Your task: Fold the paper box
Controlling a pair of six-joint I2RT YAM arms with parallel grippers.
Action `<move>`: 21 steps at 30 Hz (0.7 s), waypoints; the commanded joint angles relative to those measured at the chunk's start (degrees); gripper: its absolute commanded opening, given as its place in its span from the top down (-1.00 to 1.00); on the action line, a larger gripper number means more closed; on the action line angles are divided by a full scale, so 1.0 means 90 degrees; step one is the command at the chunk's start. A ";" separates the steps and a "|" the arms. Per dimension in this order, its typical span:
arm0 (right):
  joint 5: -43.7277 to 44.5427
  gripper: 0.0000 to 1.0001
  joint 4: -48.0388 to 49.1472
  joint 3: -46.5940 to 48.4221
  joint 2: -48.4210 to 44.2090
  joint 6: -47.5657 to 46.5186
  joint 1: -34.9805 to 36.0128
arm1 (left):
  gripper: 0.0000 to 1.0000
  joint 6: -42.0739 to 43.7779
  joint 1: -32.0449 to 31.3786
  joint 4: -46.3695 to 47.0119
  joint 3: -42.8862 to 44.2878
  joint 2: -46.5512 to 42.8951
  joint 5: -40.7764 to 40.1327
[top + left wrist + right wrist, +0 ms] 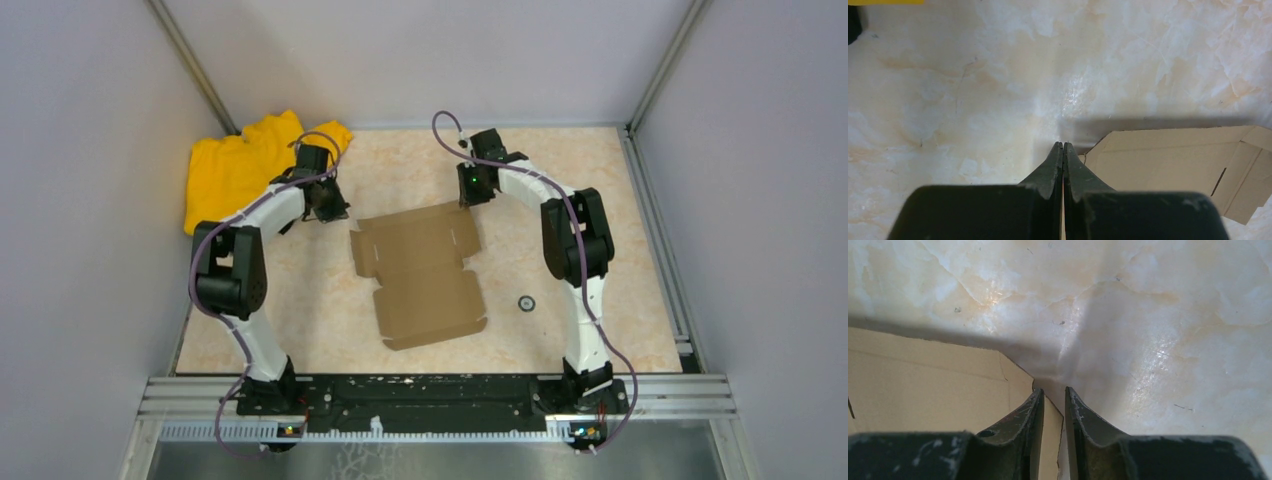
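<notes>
The paper box [420, 270] lies flat mid bench [620, 200], with a yellow cloth [235, 170] in the far left corner. The left end effector [1063, 145] is squeezed closed; the right end effector [1054, 392] has a small gap.

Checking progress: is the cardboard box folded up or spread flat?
Spread flat. The paper box lies open on the table, flaps and tabs out, none folded over.

brown paper box [422, 272] lies unfolded, flat at table centre

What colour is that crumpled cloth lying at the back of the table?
The cloth is bright yellow, seen best in the top external view.
</notes>
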 commanded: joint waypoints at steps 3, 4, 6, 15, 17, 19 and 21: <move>0.0234 0.53 0.0312 -0.0157 -0.0519 0.0205 -0.0102 | 1.00 -0.0024 -0.0085 0.0240 -0.0092 0.0215 0.0381; 0.0227 0.53 0.0350 -0.0195 -0.0537 0.0226 -0.0130 | 1.00 -0.0025 -0.0097 0.0243 -0.0088 0.0224 0.0378; 0.0218 0.54 0.0397 -0.0255 -0.0572 0.0259 -0.0179 | 1.00 -0.0020 -0.0110 0.0244 -0.0082 0.0250 0.0371; 0.0135 0.68 0.0512 -0.0277 -0.0575 0.0302 -0.0257 | 1.00 -0.0015 -0.0118 0.0243 -0.0158 0.0296 0.0296; 0.0134 0.69 0.0507 -0.0251 -0.0554 0.0310 -0.0257 | 1.00 -0.0005 -0.0120 0.0260 -0.0146 0.0328 0.0296; 0.0107 0.69 0.0507 -0.0223 -0.0531 0.0312 -0.0257 | 1.00 -0.0013 -0.0120 0.0287 -0.0116 0.0388 0.0355; 0.0074 0.71 0.0493 -0.0194 -0.0494 0.0321 -0.0256 | 1.00 -0.0024 -0.0134 0.0308 -0.0062 0.0448 0.0421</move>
